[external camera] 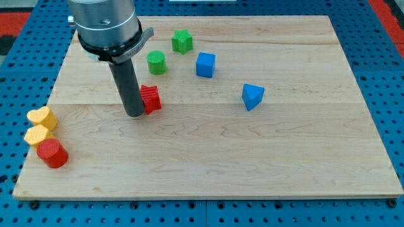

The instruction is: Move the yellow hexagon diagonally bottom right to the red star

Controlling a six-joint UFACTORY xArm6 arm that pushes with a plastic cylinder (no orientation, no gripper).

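My tip [134, 114] rests on the wooden board [252, 164], touching the left side of the red star [151, 99]. The dark rod hides part of the star's left edge. The yellow hexagon [37, 135] lies near the board's left edge, far to the lower left of my tip. It sits between a yellow heart-shaped block [43, 118] above it and a red cylinder [52, 153] below it.
A green cylinder [156, 62] and a green star [182, 41] lie above and to the right of the red star. A blue cube [205, 65] and a blue triangular block [252, 96] lie further right. The arm's grey housing [104, 25] is at the view's top left.
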